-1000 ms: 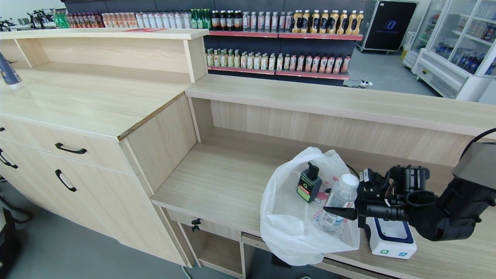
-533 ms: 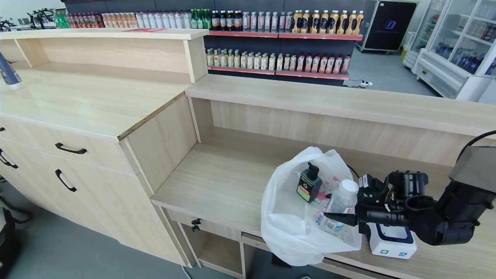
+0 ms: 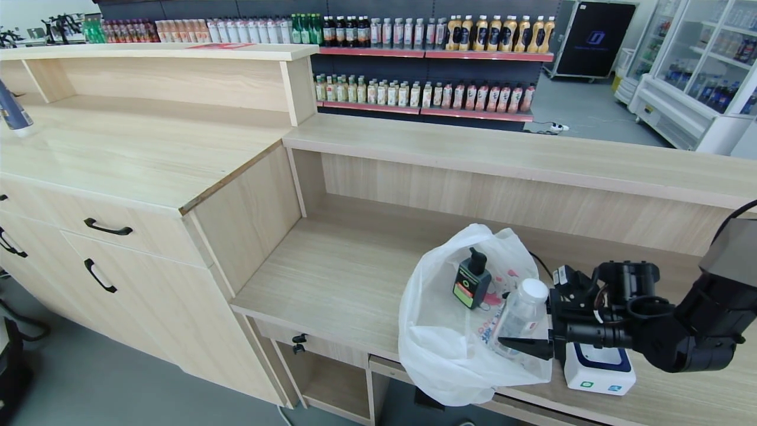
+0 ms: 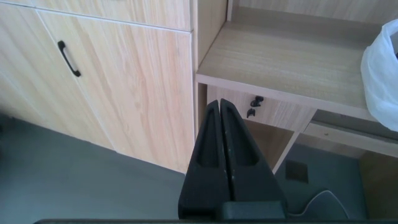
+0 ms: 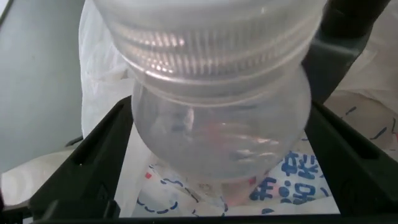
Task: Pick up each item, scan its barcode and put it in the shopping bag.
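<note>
So the clear plastic bottle (image 3: pixel 519 315) sits inside the mouth of the white shopping bag (image 3: pixel 442 355), with the right gripper open around its body; one black finger (image 3: pixel 523 346) shows along its front side and the other is hidden behind it. It's tilted, not upright: white cap up and leaning toward the robot's right, base down and to the left into the bag, so the long axis runs diagonally. In the right wrist view the ribbed shoulder is nearest the camera, with a black finger on each side of the body. It has a label band with some red on it, print too small to read. The bag has blue and red lettering on the plastic, which I can't make out either. Also in the bag, just left of the bottle, a dark pump bottle (image 3: pixel 471 284) stands upright with a green label and a red patch. Just beside the bag on the right is a white barcode scanner (image 3: pixel 597 367) with a blue-rimmed window and small green and blue stickers on its front. Everything's on the lower wooden counter (image 3: pixel 331 278). The left gripper (image 4: pixel 221 107) is pinched together on nothing, out over the grey floor by the cabinet (image 4: pixel 143 81).
</note>
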{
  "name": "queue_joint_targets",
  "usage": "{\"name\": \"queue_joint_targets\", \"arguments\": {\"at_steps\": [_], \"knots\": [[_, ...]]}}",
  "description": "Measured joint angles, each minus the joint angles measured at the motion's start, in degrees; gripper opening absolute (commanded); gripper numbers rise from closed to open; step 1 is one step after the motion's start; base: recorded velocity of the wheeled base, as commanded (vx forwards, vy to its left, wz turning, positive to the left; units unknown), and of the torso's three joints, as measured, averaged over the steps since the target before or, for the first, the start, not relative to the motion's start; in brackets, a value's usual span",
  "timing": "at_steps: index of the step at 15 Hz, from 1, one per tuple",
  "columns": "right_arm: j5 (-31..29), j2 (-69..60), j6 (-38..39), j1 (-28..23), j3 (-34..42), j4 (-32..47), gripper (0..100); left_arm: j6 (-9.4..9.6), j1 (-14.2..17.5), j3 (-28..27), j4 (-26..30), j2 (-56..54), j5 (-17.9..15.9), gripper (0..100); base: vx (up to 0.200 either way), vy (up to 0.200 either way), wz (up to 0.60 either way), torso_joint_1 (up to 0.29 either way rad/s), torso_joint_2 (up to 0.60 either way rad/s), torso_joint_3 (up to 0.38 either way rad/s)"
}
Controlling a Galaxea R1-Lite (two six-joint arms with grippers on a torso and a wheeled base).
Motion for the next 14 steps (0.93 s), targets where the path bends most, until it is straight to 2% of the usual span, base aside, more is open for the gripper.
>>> {"name": "queue_joint_targets", "arguments": {"at_steps": [10,14], "knots": [[2.33,-14.3,2.61,-4.44,2.38,14.08,100,0.0,0.0,0.0,0.0,0.0,0.0,0,0.0,0.0,0.0,0.0,0.0,0.0],[2.33,-24.64,6.57,-5.18,4.58,18.18,100,0.0,0.05,0.0,0.0,0.0,0.0,0,0.0,0.0,0.0,0.0,0.0,0.0]]}}
